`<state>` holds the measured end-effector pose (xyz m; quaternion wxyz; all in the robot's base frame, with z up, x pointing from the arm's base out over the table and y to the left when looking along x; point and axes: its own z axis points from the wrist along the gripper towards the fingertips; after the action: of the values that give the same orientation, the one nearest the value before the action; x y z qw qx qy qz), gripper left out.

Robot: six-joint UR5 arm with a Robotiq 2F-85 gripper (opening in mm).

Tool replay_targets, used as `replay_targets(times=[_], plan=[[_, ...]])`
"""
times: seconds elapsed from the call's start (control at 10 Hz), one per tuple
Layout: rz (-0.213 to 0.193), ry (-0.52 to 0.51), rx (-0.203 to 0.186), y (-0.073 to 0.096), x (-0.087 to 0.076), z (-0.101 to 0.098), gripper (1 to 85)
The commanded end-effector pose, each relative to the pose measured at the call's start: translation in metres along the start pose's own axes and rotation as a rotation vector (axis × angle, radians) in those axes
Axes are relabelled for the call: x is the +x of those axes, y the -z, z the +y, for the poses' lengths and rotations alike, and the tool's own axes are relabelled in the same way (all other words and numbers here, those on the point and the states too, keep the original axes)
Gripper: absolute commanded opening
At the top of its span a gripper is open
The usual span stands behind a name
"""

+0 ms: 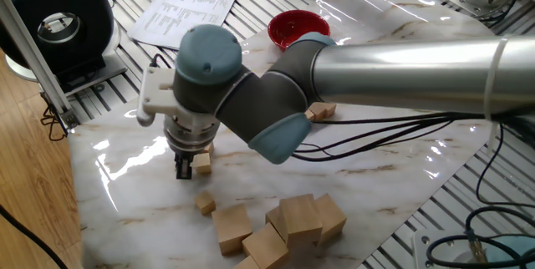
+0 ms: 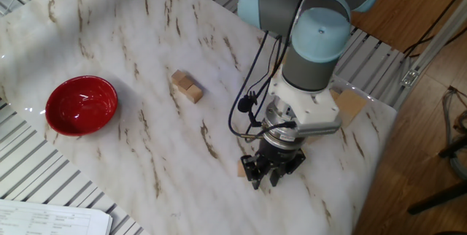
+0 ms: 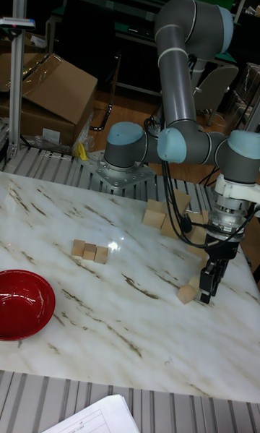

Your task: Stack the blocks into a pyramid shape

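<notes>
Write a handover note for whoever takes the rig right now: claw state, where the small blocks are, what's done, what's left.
Claw: low over the marble table, at two small blocks; whether it is open or gripping cannot be told.
Small blocks: a row of three lies flat mid-table, toward the red bowl; one loose block sits between the claw and the large cubes; two beside the claw.
Done: no pyramid; nothing visibly stacked.
Left: gather the small blocks and build all the pyramid layers. Leave the large cubes alone.
</notes>
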<state>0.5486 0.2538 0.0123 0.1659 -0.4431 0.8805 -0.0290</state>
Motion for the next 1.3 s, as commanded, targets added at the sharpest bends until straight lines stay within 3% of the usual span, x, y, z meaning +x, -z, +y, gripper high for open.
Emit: replay_targets(times=[0.0,0.3,0.7,1.2], plan=[[-0.017,0.015,-0.009,0.003,0.011,-0.006,42.0],[-0.028,0.044,-0.026,0.011,0.027,-0.011,42.0],[-0.037,0.069,-0.026,0.013,0.036,-0.010,42.3],[-0.041,0.014,-0.056,0.011,0.033,0.002,42.3]])
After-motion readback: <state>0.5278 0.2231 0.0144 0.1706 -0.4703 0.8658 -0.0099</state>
